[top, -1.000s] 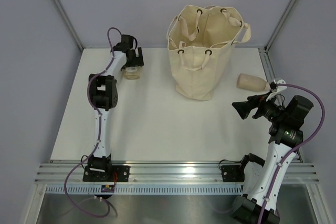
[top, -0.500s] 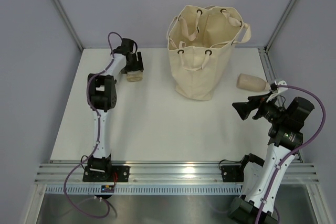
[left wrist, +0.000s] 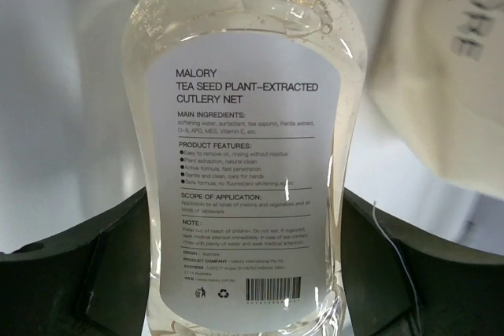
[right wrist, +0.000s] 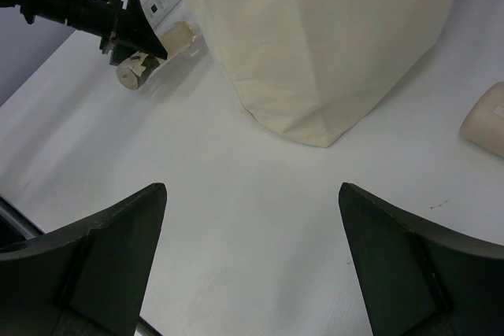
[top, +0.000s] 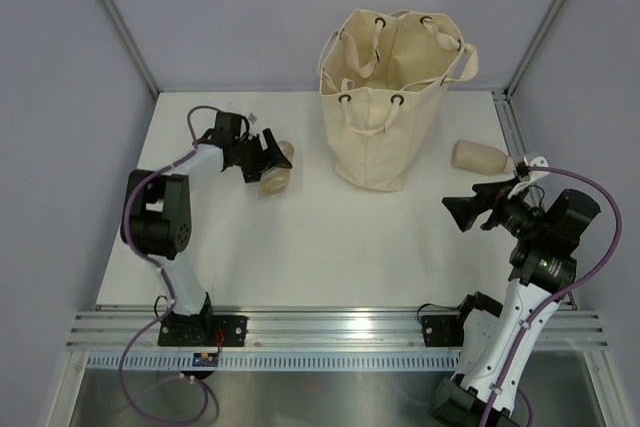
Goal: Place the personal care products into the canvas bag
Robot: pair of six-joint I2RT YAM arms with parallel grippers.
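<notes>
left fingers (left wrist: 71,281) are gripping the clear bottle (left wrist: 244,155) left of the canvas bag (top: 375,147); the carry is likely calling for height over the rim, while right fingers (right wrist: 102,249) are waiting open.

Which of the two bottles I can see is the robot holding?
The clear bottle with the white printed label, clamped in the left tool left of the canvas bag. The peach bottle lies untouched on the table right of the bag.

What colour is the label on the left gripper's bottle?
Bottle label: white with black print; best in left wrist view.
</notes>
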